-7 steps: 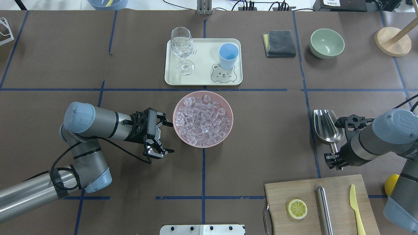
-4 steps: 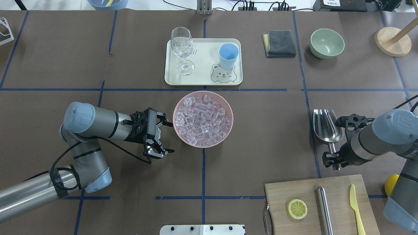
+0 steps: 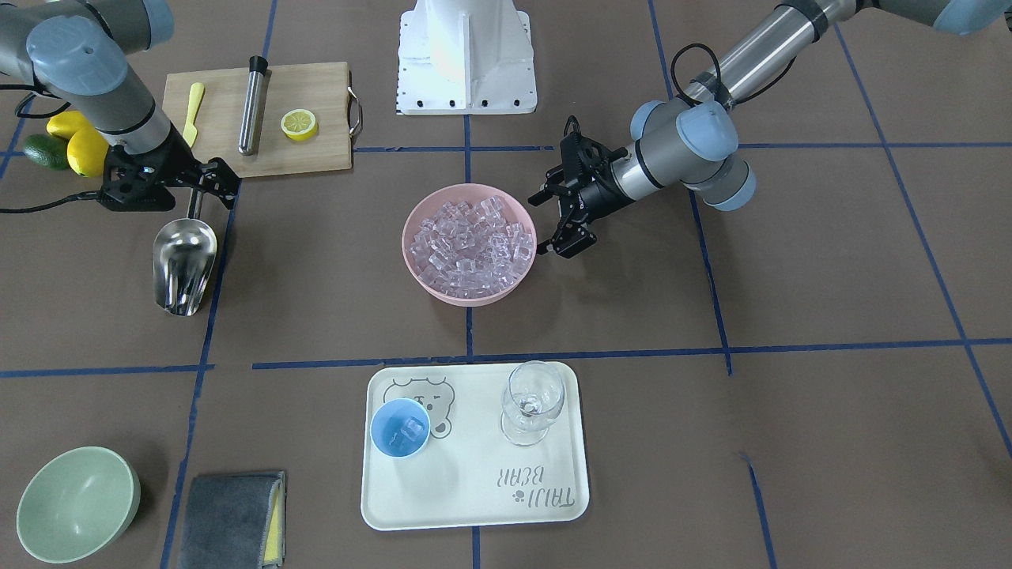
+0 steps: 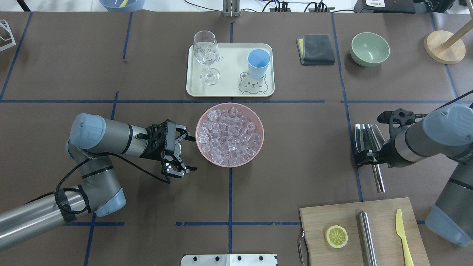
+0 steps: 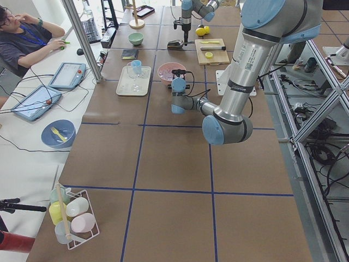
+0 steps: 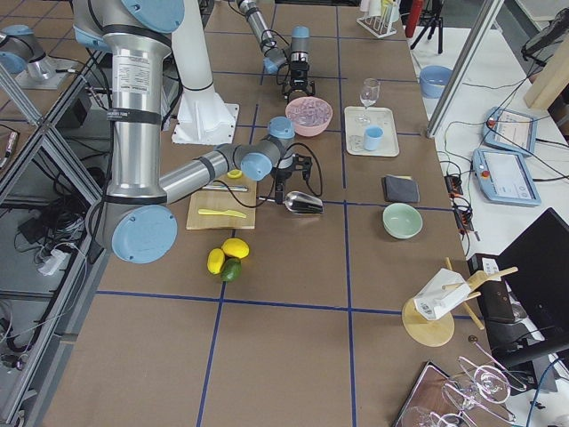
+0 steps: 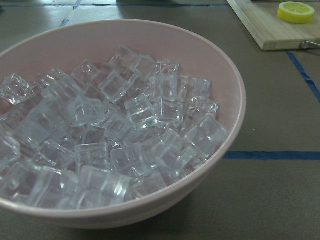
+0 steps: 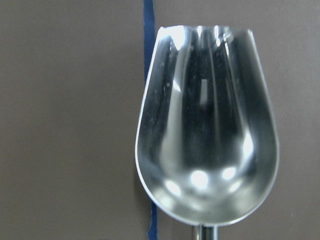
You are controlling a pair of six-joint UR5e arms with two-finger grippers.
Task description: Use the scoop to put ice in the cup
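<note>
The ice [image 4: 229,135] fills a pink bowl [image 4: 263,135] at the table's middle and also fills the left wrist view [image 7: 115,135]. The light-blue cup [image 4: 258,63] stands on a cream tray [image 4: 229,85]; the front view shows ice inside the cup [image 3: 400,427]. The steel scoop [image 4: 364,135] lies flat on the table at the right, its handle [image 4: 377,177] pointing toward me. My right gripper [image 3: 186,194] is open above the scoop's neck, not holding it. The right wrist view looks down into the empty blade [image 8: 207,130]. My left gripper [image 4: 188,154] is open and empty beside the bowl's left side.
A stemmed glass [image 4: 206,55] shares the tray. A cutting board [image 4: 364,229] at the near right holds a lemon slice, a steel cylinder and a yellow knife. A green bowl [image 4: 369,48], a grey cloth [image 4: 316,48] and a wooden stand [image 4: 443,46] are at the far right.
My right gripper has moved away from me along the scoop's handle toward the blade, uncovering the handle's end. The scoop stays in place. The left arm barely shifted.
</note>
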